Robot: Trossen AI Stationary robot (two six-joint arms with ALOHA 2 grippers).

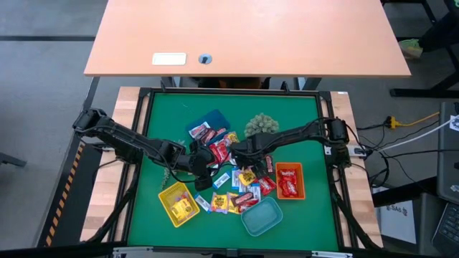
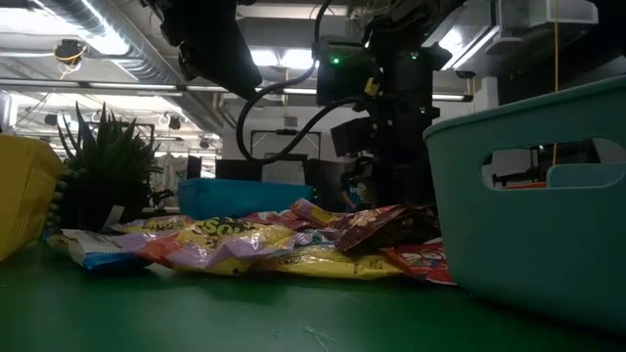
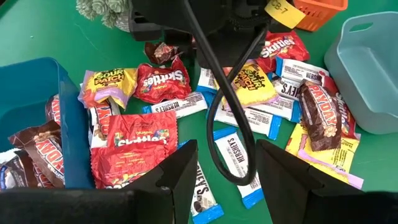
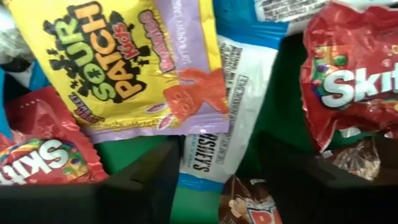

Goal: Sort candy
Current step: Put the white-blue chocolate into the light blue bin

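straddling a glossy blue-and-white candy [image 4: 214, 149], right tool [image 4: 217, 171] open.

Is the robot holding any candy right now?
No. Both grippers, left and right, are open over the candy, gripping nothing.

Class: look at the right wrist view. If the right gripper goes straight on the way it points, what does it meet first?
Most likely the blue-and-white Hershey's packet, which lies between the open right gripper fingers, its top tucked under the Sour Patch packet. Depth is hard to judge, so this is a best reading.
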